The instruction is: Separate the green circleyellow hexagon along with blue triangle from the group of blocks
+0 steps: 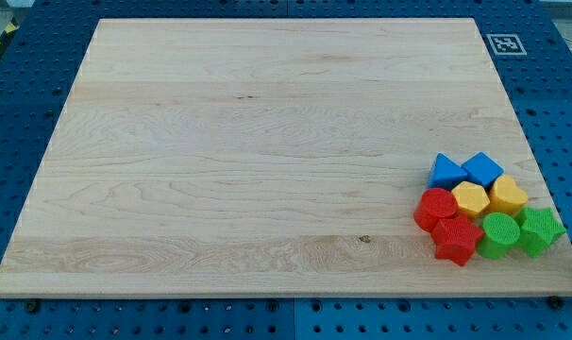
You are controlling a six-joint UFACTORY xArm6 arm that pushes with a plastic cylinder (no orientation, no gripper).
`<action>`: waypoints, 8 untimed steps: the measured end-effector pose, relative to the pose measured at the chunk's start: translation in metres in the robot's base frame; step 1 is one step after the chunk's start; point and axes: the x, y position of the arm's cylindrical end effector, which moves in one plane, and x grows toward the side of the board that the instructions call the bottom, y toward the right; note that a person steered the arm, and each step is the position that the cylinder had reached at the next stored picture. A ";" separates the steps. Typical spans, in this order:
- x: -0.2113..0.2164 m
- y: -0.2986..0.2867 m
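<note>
All blocks sit in one tight cluster at the board's lower right. The green circle (499, 233) lies at the cluster's bottom, between a red star (456, 240) and a green star (540, 229). The yellow hexagon (470, 199) is in the middle, touching the green circle from above. The blue triangle (445, 171) is at the top left of the cluster, just above the yellow hexagon. My tip does not show in the camera view.
A blue cube (482, 169), a second yellow block (508, 195) and a red circle (437, 208) are in the same cluster. The wooden board (267, 151) rests on a blue perforated table. A marker tag (504, 42) sits at the board's top right corner.
</note>
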 end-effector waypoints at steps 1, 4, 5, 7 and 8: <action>0.000 -0.033; 0.002 -0.048; -0.006 -0.048; -0.017 -0.052; -0.017 -0.058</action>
